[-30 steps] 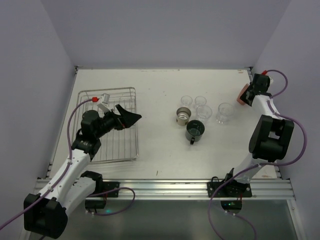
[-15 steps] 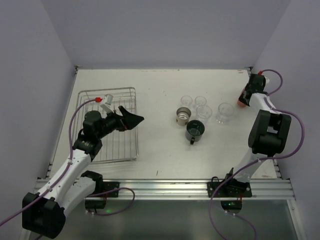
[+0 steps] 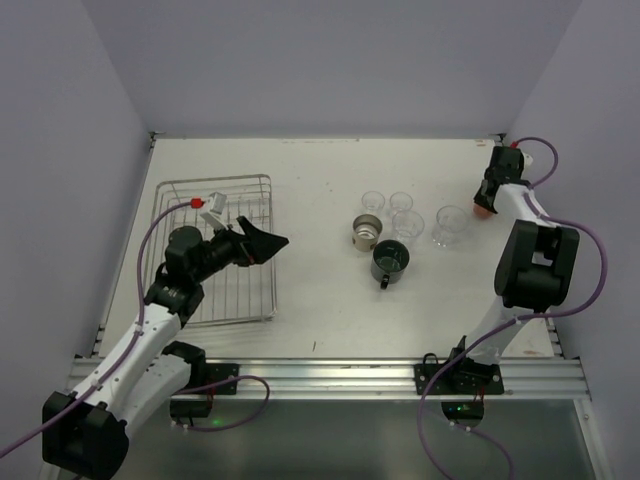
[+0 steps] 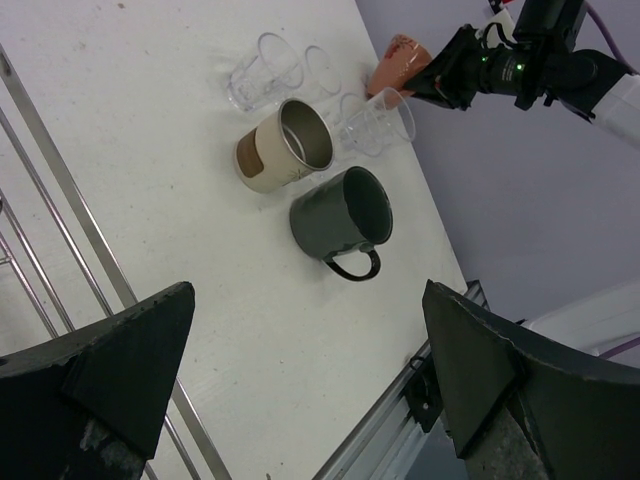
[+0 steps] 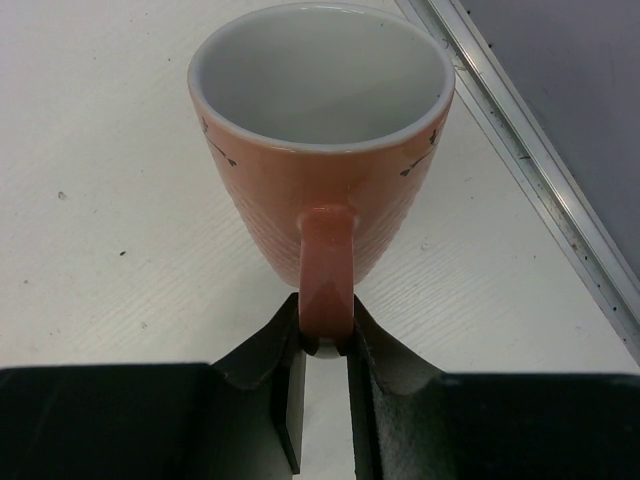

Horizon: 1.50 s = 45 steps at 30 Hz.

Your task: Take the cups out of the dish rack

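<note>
A white table [image 3: 320,300] enclosed by pale lilac walls [image 3: 330,60] held the scene, with an aluminium rail [image 3: 330,372] running along its near edge. The dish rack [image 3: 240,185], a silver wire basket, sat on the left side of the table. The left gripper [image 3: 262,232] hovered over the rack's right edge with its jaws spread wide and nothing between them.

Well apart from the rack, right of the table's middle, stood a cluster of unloaded cups, all upright. The beige-brown cup [image 3: 367,231] stood just beside the dark mug [image 3: 391,260], which was the nearer of the two to the arms, its handle pointing toward the near edge. The four clear glasses [image 3: 407,222] were grouped behind and to the right of these two, one set off further right than the rest.

Near the table's far right side, the right gripper [image 5: 325,350] was clamped on the handle of the orange-red cup [image 5: 320,130], its white-lined mouth facing up. The cup was close to the rightmost glass. Whether its base touched the table could not be told.
</note>
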Each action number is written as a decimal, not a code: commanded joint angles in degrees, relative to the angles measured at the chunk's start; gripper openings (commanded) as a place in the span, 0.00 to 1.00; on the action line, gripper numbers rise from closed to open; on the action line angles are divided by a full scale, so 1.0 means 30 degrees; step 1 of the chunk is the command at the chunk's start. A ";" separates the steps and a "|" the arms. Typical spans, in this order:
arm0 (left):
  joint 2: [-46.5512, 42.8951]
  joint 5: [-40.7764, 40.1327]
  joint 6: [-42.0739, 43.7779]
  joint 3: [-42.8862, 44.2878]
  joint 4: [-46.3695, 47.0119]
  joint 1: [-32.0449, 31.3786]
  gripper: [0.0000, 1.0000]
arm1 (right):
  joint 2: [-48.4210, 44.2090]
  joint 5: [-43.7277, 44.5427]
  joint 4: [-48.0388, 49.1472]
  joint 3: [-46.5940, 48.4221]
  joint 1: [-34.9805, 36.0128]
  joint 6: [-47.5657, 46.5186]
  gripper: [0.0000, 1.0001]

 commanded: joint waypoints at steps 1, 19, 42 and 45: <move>-0.0411 0.0176 0.0238 -0.0260 0.0227 -0.0195 1.00 | 0.0136 0.0584 -0.0452 0.0839 0.0202 0.0240 0.00; -0.1349 0.0733 0.0208 -0.0875 -0.0036 -0.0195 1.00 | -0.0303 0.1109 -0.1772 -0.1768 0.0934 0.1353 0.00; -0.1877 0.1084 0.0501 -0.1051 -0.0798 -0.0195 1.00 | -0.0566 0.1930 -0.3881 -0.1943 0.0993 0.2760 0.00; -0.1877 0.1143 0.0501 -0.1051 -0.0885 -0.0166 1.00 | -0.0859 0.2047 -0.3677 -0.2383 0.1022 0.2731 0.00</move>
